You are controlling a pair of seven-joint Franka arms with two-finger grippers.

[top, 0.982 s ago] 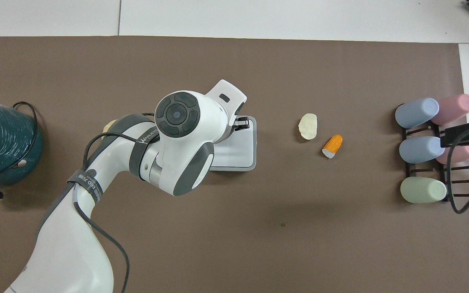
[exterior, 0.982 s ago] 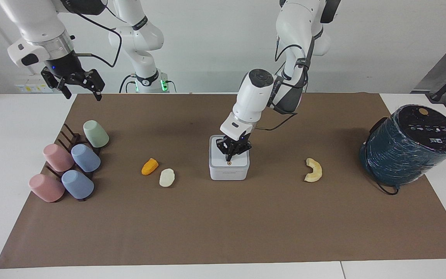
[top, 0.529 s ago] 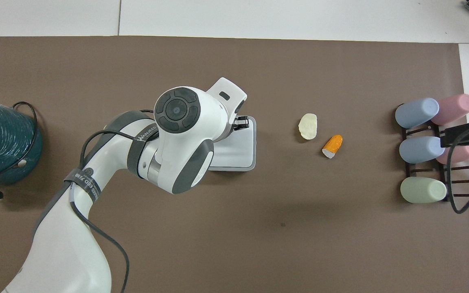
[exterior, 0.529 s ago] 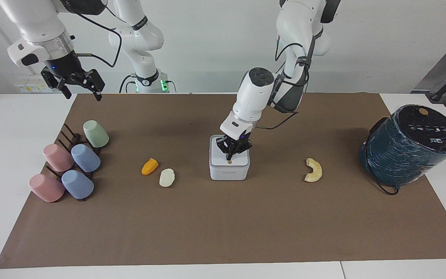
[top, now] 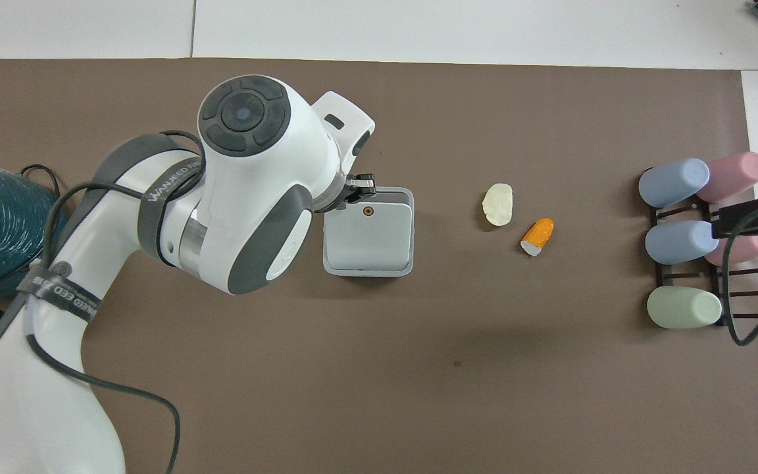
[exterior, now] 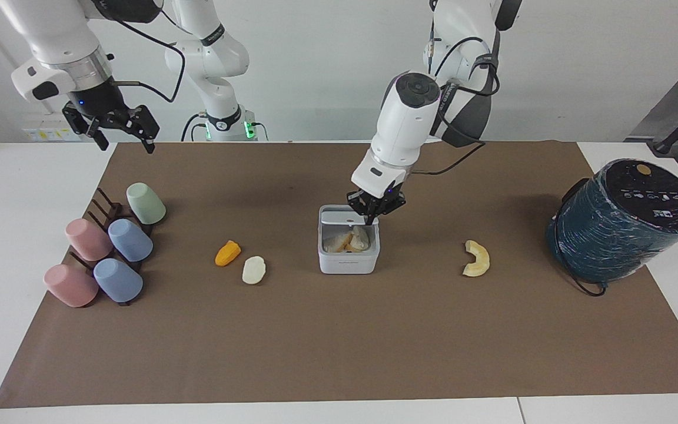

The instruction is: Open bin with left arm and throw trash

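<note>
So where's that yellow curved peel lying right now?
The yellow peel lies on the brown mat, between the open white bin and the dark teal cylinder, toward the left arm's end of the table.

A white square bin (top: 368, 238) is seen on the brown mat (top: 418, 362) of the desk, an orange button (top: 368, 211) on its lid. The left pincer (top: 358, 187) is held over the bin's edge. Toward the right arm's end, a cream oval scrap (top: 498, 204) and an orange chunk (top: 538, 236) are laid near each other. Pastel cups (top: 680, 241) are racked there.
</note>
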